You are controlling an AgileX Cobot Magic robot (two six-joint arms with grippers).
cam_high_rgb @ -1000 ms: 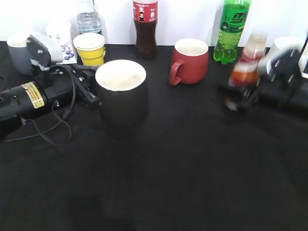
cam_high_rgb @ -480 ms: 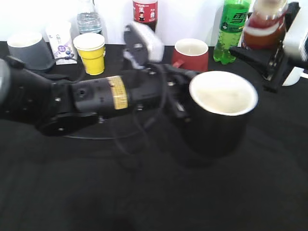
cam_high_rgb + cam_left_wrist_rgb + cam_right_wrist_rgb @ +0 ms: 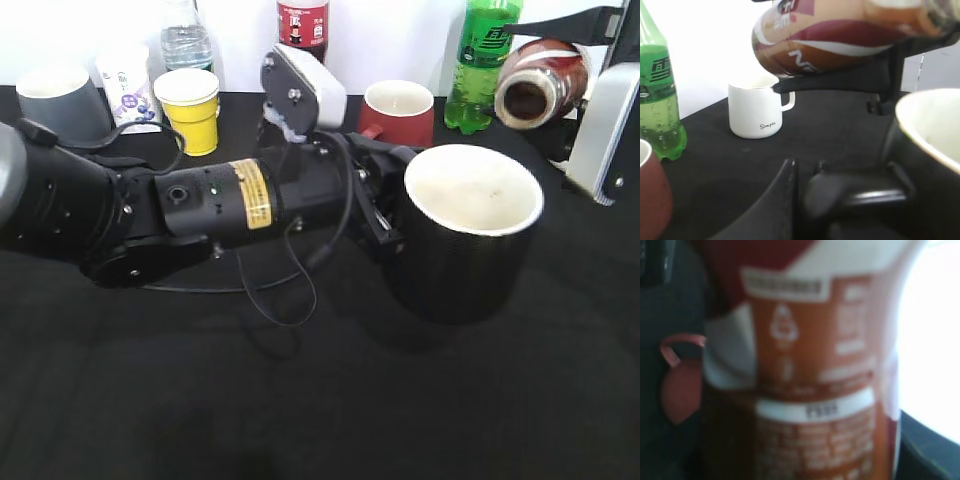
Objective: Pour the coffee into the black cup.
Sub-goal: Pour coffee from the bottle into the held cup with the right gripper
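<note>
1. Coffee bottle point(image 3: 535, 82) is up in the air at the top right of the exterior view, tipped over sideways with its open mouth facing the camera. Dark liquid shows inside the neck, nothing running out.
2. Right gripper point(image 3: 590, 60) is clamped on that bottle; a black finger point(image 3: 840, 82) runs under the bottle's belly in the left wrist view, and the right wrist view is just blurry orange and white label point(image 3: 815, 365) filling the frame.
3. Black cup point(image 3: 462, 235) is held right of centre above the black table point(image 3: 300, 400), white inside looks dry. The bottle's mouth is above and behind the cup's far rim, a bit to the right.
4. Left gripper point(image 3: 385, 205) reaches across from the left and its jaws are closed on the cup's handle side; the handle point(image 3: 860, 192) is visible between them in the left wrist view.
5. Back row: grey mug point(image 3: 55, 100), yellow paper cup point(image 3: 190, 105), red mug point(image 3: 400, 112), green soda bottle point(image 3: 482, 62), white mug point(image 3: 757, 110).
</note>
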